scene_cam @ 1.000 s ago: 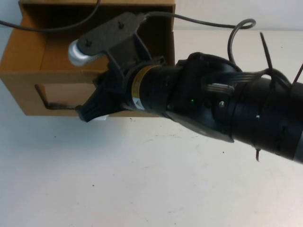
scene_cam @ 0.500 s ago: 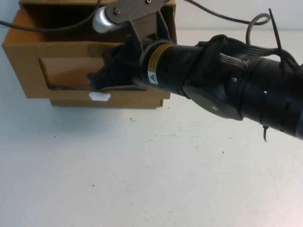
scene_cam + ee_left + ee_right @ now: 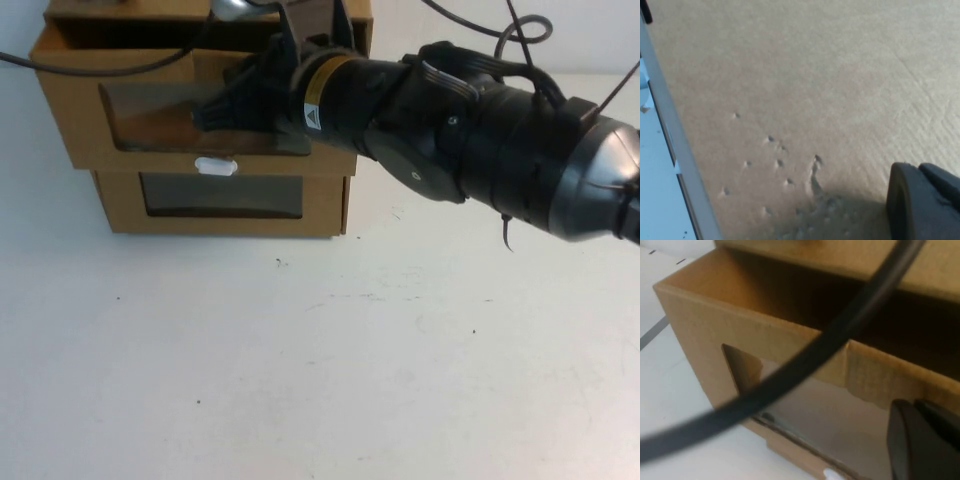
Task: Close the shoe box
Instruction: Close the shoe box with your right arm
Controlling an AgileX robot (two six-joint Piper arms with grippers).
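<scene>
Two brown cardboard drawer boxes stand stacked at the table's far left. The upper one is the shoe box [image 3: 70, 110]; its window [image 3: 160, 115] has the white pull tab [image 3: 216, 166] below it. Its drawer stands a little way out, with a dark gap behind the front panel [image 3: 700, 340]. My right gripper [image 3: 212, 112] is shut and its tip rests against the drawer front at the window; its fingers also show in the right wrist view [image 3: 915, 410]. My left gripper [image 3: 920, 170] is shut, close against a plain cardboard surface, and is out of the high view.
The lower box [image 3: 120, 205] is closed, its window under the white tab. A black cable [image 3: 805, 360] crosses in front of the right wrist camera. The white table [image 3: 320, 360] spreads in front of the boxes. My right arm [image 3: 480, 130] spans the back right.
My right gripper has moved away from the camera with the drawer front ahead of it. The drawer has slid most of the way in, uncovering the lower box.
</scene>
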